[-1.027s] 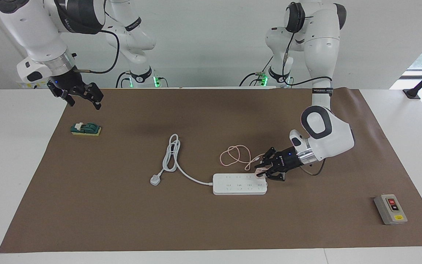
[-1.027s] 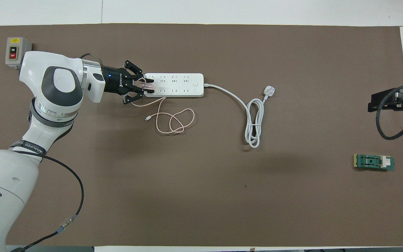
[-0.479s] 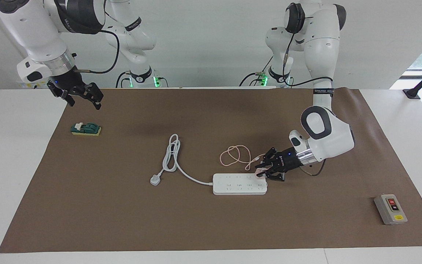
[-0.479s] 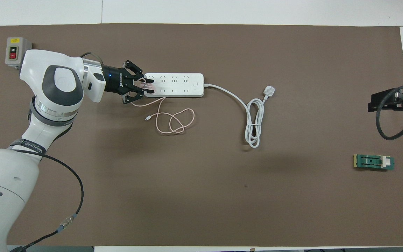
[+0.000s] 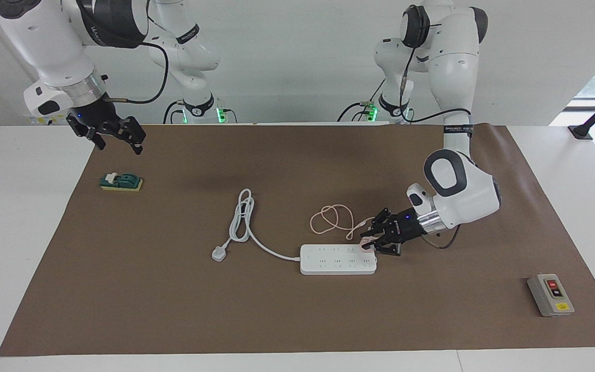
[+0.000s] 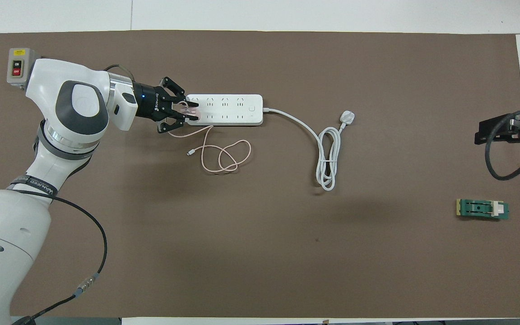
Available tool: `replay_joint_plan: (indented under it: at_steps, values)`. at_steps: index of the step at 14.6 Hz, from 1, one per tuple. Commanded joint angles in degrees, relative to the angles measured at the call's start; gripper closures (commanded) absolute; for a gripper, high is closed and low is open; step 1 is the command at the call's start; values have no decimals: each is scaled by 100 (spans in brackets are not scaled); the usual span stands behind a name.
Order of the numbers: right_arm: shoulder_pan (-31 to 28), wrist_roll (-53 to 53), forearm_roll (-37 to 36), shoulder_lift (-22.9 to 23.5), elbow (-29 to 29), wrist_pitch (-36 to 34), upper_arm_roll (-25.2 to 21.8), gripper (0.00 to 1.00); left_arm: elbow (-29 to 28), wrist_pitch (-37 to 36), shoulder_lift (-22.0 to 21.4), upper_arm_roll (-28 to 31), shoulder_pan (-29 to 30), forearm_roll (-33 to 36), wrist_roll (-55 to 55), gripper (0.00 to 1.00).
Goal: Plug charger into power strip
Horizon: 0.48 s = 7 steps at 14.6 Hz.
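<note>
Left gripper point(image 5: 367, 243) clamps the charger point(image 6: 187, 110) over the power strip point(image 5: 336, 261).

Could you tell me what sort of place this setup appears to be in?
Probably a robotics lab: two white arms mounted at a white table covered by a brown paper mat, with test items like a long white power strip and a grey push-button box.

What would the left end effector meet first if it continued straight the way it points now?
Probably the power strip: the left end effector, shut on the charger, points along its top at the end socket.
</note>
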Motion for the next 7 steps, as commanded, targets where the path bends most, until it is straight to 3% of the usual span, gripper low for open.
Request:
replay_joint_plan:
  at_steps: [1,7]
  values:
    - [-53,-74,-96,-42,9,-104,39,0,328,169,294,58,-131,190,-355,100]
    - [-53,-74,-96,-42,9,-104,39,0,407,213,346,85,-61,516,-717,100]
